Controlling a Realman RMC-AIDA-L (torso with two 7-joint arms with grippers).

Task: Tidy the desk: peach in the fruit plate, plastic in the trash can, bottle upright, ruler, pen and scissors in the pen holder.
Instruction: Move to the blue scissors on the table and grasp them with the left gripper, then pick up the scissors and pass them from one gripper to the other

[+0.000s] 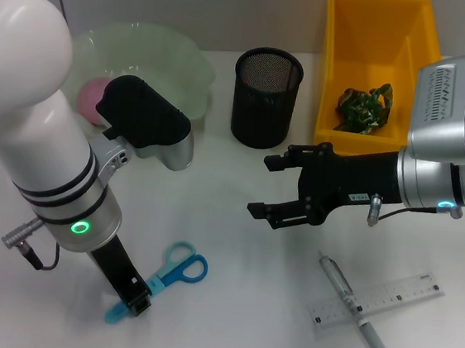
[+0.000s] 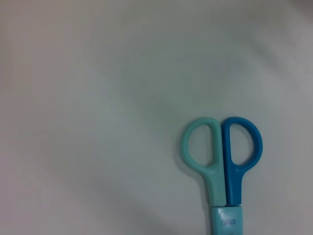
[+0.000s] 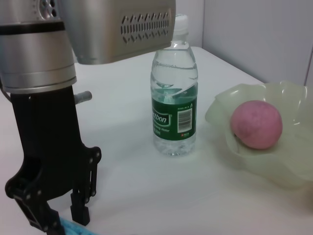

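Open table (image 1: 225,323) between scissors (image 1: 174,271) and crossed pen (image 1: 358,313) and ruler (image 1: 377,302). Pen holder (image 1: 265,97) mouth unobstructed; right gripper (image 1: 274,188) hovers just in front; left arm (image 1: 58,168) blocks bowl side.

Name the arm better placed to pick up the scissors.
Left. The left gripper is already down at the blade end of the scissors; the right gripper hangs open farther off, near the pen holder.
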